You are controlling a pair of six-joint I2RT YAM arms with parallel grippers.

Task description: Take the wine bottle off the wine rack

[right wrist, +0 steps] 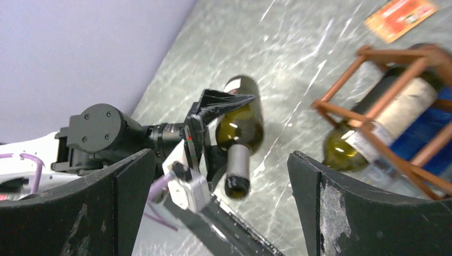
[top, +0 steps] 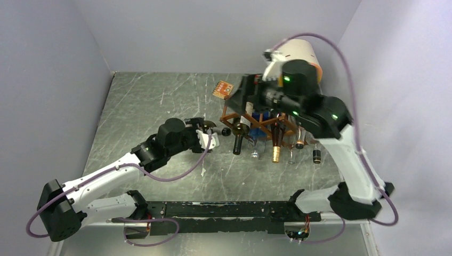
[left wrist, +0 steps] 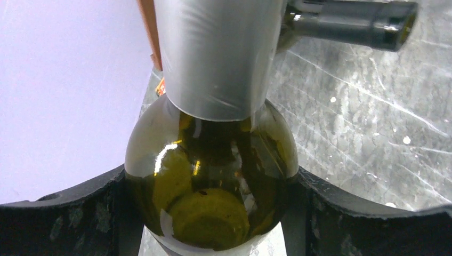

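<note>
Obs: left tool (left wrist: 210, 178) is clamped on the shoulder of a green wine bottle (right wrist: 244, 130). One finger sits on each side of the glass, and the silver foil neck sticks out past them.

The bottle is clear of the wine rack (top: 266, 124), just left of it in the overhead view, over bare desk (top: 154, 101). Cannot tell whether it touches the desk.

Right tool (right wrist: 218, 157) hangs above the rack's upper left corner, fingers spread wide with nothing between them. Other bottles are in the rack, necks pointing toward the bottom of the frame.

Judgement: the pull-out looks done, and the step in hand is carrying the bottle away.

Next: lower the bottle onto open desk further left in the frame, well apart from the rack. Let go only once the glass is resting, since a bottle lying on its side may roll.
</note>
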